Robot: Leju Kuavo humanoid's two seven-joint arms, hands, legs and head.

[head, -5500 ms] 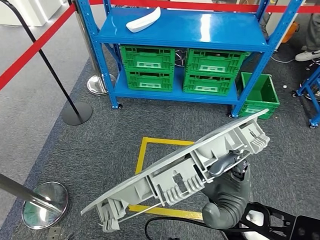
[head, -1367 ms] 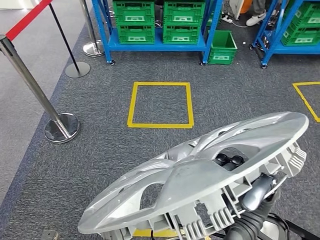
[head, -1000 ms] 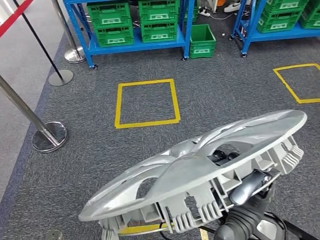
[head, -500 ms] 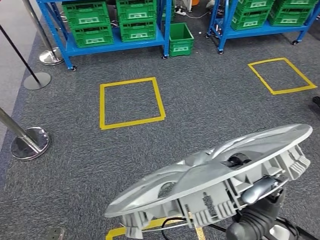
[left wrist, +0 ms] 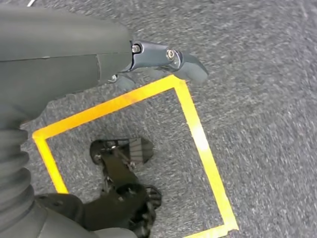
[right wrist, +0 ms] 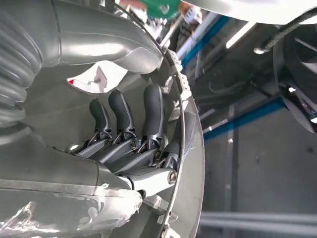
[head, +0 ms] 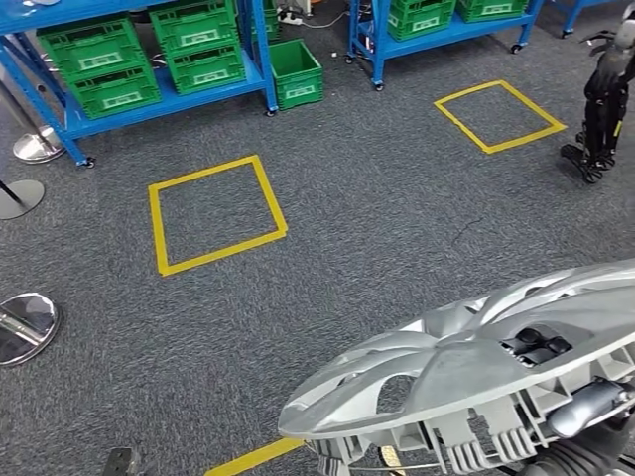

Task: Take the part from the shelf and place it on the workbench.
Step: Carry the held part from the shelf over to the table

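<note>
Right hand (right wrist: 127, 144): dark fingers (right wrist: 153, 111) curled through an opening of the grey part (head: 479, 377), gripping it from below; in the head view the hand itself is mostly hidden under the part, with only a thumb tip and ribbed wrist cover showing at the lower right corner. Part: large silver-grey moulded plastic piece, curved top face with cut-outs, ribbed clips along the underside, held tilted above the floor; its right end is cut off by the picture edge. Left hand (left wrist: 160, 62): hangs over the carpet (head: 359, 228), dark fingers slightly bent and apart, holding nothing. Floor: grey carpet with yellow tape squares, one (head: 213, 213) near the middle, another (head: 498, 114) further right, a third under the left hand in the left wrist view. Beyond: blue shelf (head: 161, 84) carrying green crates (head: 198, 50) with white labels, writing too small to read; a loose green crate (head: 296, 71) on the floor just beside it. Chrome stanchion base (head: 23, 327) at left, partly cut off. Dark machine (head: 606, 94) at far right, details unclear.
</note>
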